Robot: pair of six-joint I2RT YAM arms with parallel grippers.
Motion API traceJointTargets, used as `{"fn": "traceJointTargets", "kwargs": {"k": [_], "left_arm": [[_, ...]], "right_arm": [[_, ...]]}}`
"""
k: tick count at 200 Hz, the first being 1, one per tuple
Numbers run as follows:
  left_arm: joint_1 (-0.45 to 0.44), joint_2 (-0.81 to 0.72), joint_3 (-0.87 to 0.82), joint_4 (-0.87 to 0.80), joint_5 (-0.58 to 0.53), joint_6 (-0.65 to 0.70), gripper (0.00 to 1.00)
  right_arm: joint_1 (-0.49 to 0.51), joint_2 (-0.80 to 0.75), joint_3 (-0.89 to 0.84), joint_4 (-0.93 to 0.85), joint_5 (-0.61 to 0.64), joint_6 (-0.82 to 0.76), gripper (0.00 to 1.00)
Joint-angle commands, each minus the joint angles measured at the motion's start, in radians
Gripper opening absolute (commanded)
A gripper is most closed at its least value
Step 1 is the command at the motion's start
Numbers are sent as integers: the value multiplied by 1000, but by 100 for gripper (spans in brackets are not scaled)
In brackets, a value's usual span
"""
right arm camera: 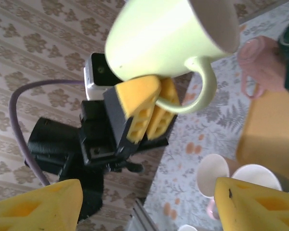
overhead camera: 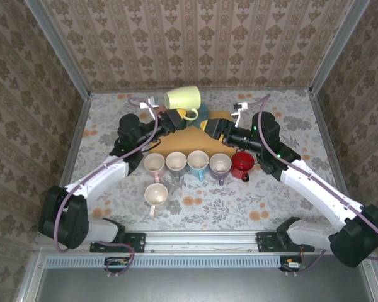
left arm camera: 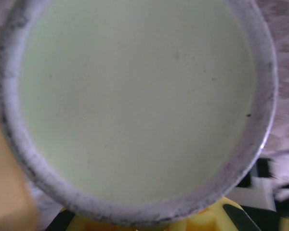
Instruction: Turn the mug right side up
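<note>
L hand [right arm camera: 151,108] is clamped on the handle [right arm camera: 202,91] of the pale green mug [right arm camera: 159,33]. The mug sits just above that hand, held clear of the bench [overhead camera: 239,207], approx on its side, mouth not up yet. R hand [overhead camera: 211,128] is open, facing the mug but apart from it, w/ nothing in it. Judging: pick-up done, turn approx halfway. Left to do: finish rotating, set down upright, let go.

Lab test booth: wallpapered panels [overhead camera: 195,44] in aluminium framing [overhead camera: 58,47].

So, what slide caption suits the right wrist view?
Left gripper holds the pale green mug by its handle, tilted above the table.
</note>
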Motion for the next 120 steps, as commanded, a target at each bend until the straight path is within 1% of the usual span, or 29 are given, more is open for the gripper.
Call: {"fn": "traceJointTargets", "kwargs": {"k": [1,30,47,67,70,73,83,120], "left_arm": [[-29,-46,4,339,45,-115,0],[-59,-65,-21,374,47,-125,0],[-72,-65,-26,404,57,-143,0],[-80,-69,-27,406,67,-147,0],[-82,-71,-29,406,67,-145,0],[-83,-72,-32,405,92,-148,0],[-87,-74,-39,403,98,-145,0],[-107,-73,-51,407,108,-142,0]], "right_arm": [[-7,22,-3,176,-63,121,76],[-22,65,1,259,-113,159,78],[-25,71,0,298,-119,172,76],[-27,68,3,323,-127,173,68],[-27,67,4,321,-127,170,66],[-27,66,6,320,-127,169,64],[-27,67,12,314,-128,166,58],[-27,80,25,323,-137,185,31]]}}
